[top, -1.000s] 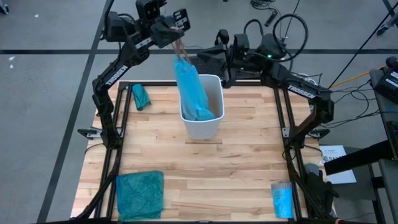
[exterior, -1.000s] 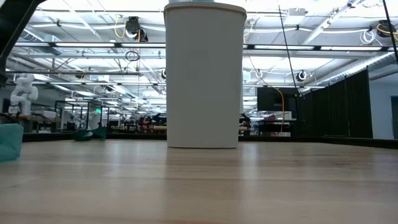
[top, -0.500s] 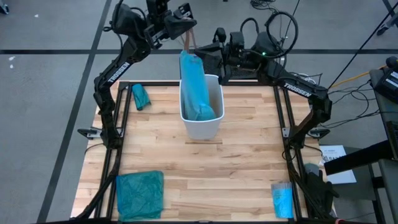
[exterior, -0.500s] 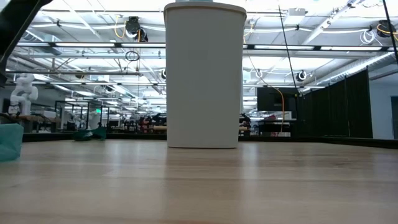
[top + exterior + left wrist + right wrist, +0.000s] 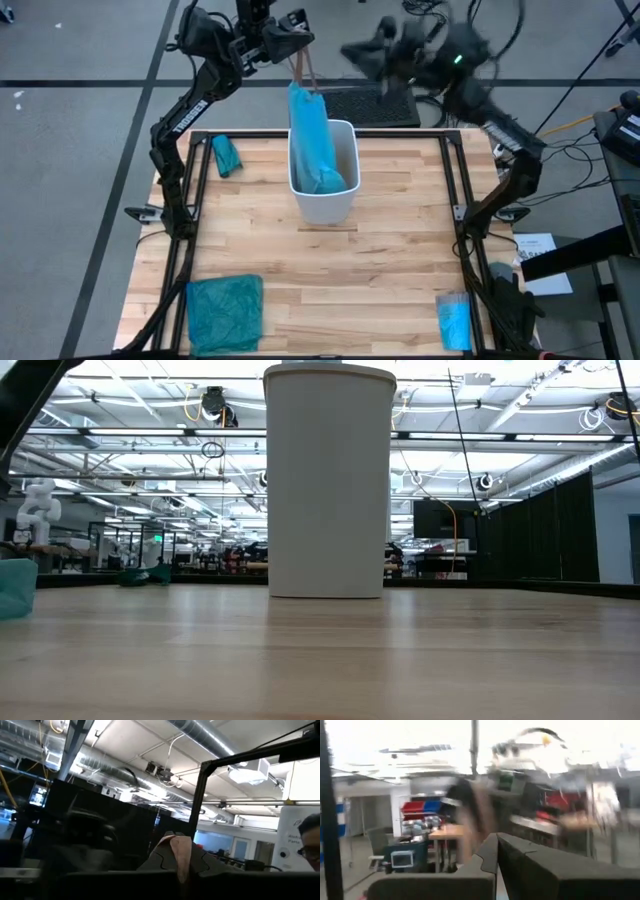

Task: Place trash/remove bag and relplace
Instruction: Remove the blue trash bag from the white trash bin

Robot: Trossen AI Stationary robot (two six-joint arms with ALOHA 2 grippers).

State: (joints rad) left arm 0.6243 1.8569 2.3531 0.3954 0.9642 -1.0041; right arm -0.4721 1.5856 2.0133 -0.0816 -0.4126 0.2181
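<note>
The light blue bag (image 5: pixel 312 140) stands drawn up out of the white bin (image 5: pixel 342 205), which sits at the table's far middle and stands in the middle of the low view (image 5: pixel 328 480). My left gripper (image 5: pixel 300 62) is above the bin's far rim, shut on a pale pinkish strip at the bag's top. My right gripper (image 5: pixel 350 52) is beyond the table's far edge, to the right of the bag, blurred. Its wrist view shows the fingers (image 5: pixel 492 857) shut with nothing between them. No trash shows. My left gripper pinches the pale pinkish strip (image 5: pixel 178 851) at the bag's top between its two shut fingers. The bag hangs below it as a narrow, drawn-out column. The bag's lower end (image 5: pixel 325 182) still sits inside the bin.
A teal-green bag (image 5: pixel 225 312) lies flat at the near left corner. A small teal wad (image 5: pixel 226 155) lies at the far left. A blue roll in a clear wrap (image 5: pixel 455 322) lies at the near right. Between them is bare wood.
My left gripper has carried the bag's top a little toward the table's right, so the bag stands straighter above the bin, its lower end still inside. My right gripper has swung up and away from the bin, past the far edge, still shut.
</note>
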